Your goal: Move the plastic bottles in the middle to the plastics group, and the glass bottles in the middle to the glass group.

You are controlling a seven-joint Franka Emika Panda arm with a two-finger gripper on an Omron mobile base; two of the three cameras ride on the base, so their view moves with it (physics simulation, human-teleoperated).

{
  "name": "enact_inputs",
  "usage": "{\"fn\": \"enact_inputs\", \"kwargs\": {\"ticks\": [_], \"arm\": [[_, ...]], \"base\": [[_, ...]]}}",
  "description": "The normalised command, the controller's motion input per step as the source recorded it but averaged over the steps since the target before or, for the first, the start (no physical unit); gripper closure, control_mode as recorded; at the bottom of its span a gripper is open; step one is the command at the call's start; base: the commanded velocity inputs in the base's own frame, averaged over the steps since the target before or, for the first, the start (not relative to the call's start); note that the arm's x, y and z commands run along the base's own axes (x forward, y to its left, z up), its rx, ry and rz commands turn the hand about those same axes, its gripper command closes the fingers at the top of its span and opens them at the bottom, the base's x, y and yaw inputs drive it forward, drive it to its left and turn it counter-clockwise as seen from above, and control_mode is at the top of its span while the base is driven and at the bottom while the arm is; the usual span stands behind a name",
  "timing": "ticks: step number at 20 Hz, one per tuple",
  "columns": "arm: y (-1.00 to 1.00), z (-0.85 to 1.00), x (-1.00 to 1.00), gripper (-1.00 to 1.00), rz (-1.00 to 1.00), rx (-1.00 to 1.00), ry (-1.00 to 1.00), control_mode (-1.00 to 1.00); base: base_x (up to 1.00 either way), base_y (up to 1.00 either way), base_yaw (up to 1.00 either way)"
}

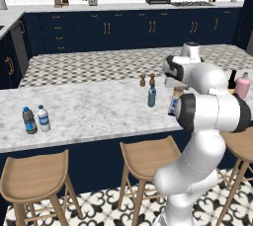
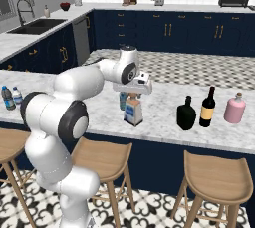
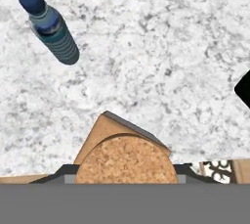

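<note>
Marble counter (image 2: 159, 107) carries the square clear bottle (image 2: 133, 111) upright near its front edge — the gripper (image 2: 133, 94) sits directly over the cork (image 3: 126, 158), grip state unclear. Just behind stands the teal-labelled water bottle (image 1: 151, 95); right of them — black flask (image 2: 186, 114), wine bottle (image 2: 207, 107), pink bottle (image 2: 234, 108).

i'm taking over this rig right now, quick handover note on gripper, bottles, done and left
Gripper: down over the cork of the square bottle mid-counter; grip cannot be told.
Black flask: already standing beside the wine bottle and pink bottle, so it looks done.
Blue-grey bottle: in the middle, just behind the square bottle.
Plastics group: at the counter's far left.
Left: square bottle to the glass group, blue-grey bottle to the plastics.
</note>
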Motion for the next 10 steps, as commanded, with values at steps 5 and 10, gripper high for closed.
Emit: {"fn": "enact_inputs", "kwargs": {"ticks": [5, 10], "arm": [[-0.62, 0.00, 0.29, 1.00, -0.20, 0.00, 0.01, -1.00], [-0.39, 0.00, 0.34, 1.00, -0.14, 0.00, -0.02, -1.00]], "base": [[0.00, 0.00, 0.00], [0.00, 0.00, 0.00]]}}
